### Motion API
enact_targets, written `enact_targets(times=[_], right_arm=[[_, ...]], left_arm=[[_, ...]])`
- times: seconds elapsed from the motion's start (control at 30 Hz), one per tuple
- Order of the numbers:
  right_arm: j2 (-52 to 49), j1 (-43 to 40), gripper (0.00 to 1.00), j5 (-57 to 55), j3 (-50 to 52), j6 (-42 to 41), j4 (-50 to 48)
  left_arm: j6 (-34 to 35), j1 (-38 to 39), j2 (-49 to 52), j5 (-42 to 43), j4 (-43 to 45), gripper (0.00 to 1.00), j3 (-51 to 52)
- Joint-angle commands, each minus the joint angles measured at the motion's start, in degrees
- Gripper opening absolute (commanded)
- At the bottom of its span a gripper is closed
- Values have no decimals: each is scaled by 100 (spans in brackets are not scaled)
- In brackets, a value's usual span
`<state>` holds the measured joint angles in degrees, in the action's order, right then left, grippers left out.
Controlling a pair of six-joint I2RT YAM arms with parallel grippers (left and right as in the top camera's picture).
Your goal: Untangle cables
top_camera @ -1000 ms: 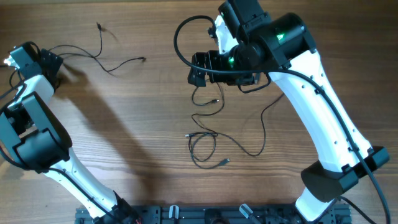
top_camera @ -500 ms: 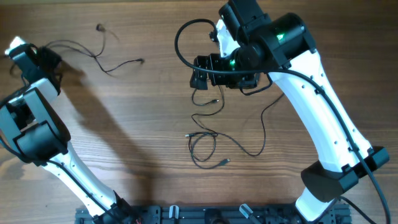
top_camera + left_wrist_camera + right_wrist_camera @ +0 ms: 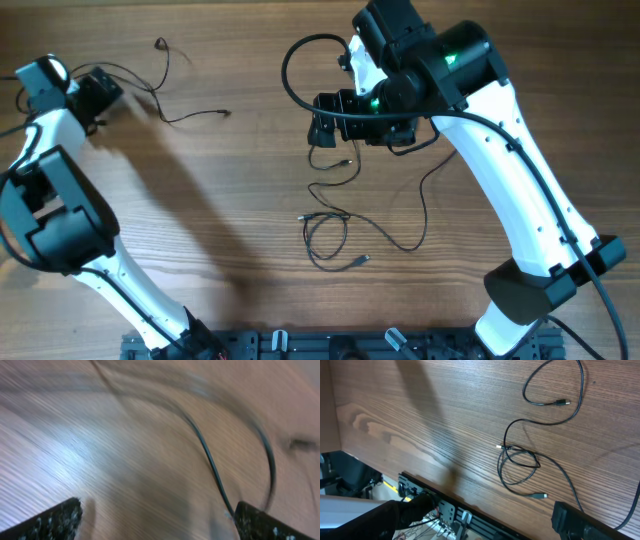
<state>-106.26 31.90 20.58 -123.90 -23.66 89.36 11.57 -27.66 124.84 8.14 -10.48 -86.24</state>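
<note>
Thin black cables lie in two groups on the wooden table. One loose cable [image 3: 182, 118] trails right from my left gripper [image 3: 103, 86] at the far left back. In the blurred left wrist view this cable [image 3: 210, 460] runs down to the inner side of the right finger, and the gripper [image 3: 157, 516] is open wide. My right gripper [image 3: 320, 128] hovers open above the middle group: a small loop with a plug [image 3: 345, 162] and a tangled coil [image 3: 325, 235]. In the right wrist view the gripper [image 3: 480, 516] is empty and the coil [image 3: 517, 460] lies ahead of it.
A thick black arm cable [image 3: 287, 62] loops beside the right wrist. A black mounting rail [image 3: 330, 345] runs along the table's front edge. One long thin cable [image 3: 424, 200] curves under the right arm. The table's edge [image 3: 335, 420] shows in the right wrist view.
My left gripper has swung up and to the right near the table's back left. The loose cable by it shifted, its right end moving slightly toward the front. The right arm has stayed almost still.
</note>
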Motion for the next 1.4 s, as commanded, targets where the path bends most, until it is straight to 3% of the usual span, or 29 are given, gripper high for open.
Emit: enact_targets(times=[0.0, 0.17, 0.3, 0.43, 0.53, 0.57, 0.7, 0.93, 1.03, 1.13, 1.37], right_arm=[[164, 42, 100, 50, -15, 122, 9], [164, 42, 99, 52, -15, 282, 101], [164, 42, 100, 52, -15, 446, 181], [164, 42, 100, 52, -15, 417, 181], [164, 39, 100, 52, -15, 420, 173], [164, 42, 100, 52, -15, 420, 164], [164, 42, 100, 52, -15, 417, 195], [164, 42, 100, 50, -15, 446, 203], [164, 39, 100, 44, -15, 566, 212], [164, 39, 100, 28, -15, 566, 212], [164, 42, 100, 31, -15, 564, 280]], left_arm=[[-66, 625, 31, 146, -597, 100, 9], [-37, 1539, -109, 90, -1172, 100, 7], [1093, 1528, -1226, -11, -1532, 100, 7], [1746, 1609, -2048, 35, -2953, 100, 7], [2087, 1991, -1932, 879, -4253, 100, 127], [2090, 2168, -1897, 916, -4317, 100, 260], [3163, 2852, -1652, 282, -3517, 100, 957], [4481, 2861, -1241, -831, -2175, 97, 960], [4483, 2861, -1064, -831, -1473, 94, 960], [4483, 2839, -1049, -1128, -1239, 75, 957], [4481, 2822, -599, -1390, -1285, 75, 964]])
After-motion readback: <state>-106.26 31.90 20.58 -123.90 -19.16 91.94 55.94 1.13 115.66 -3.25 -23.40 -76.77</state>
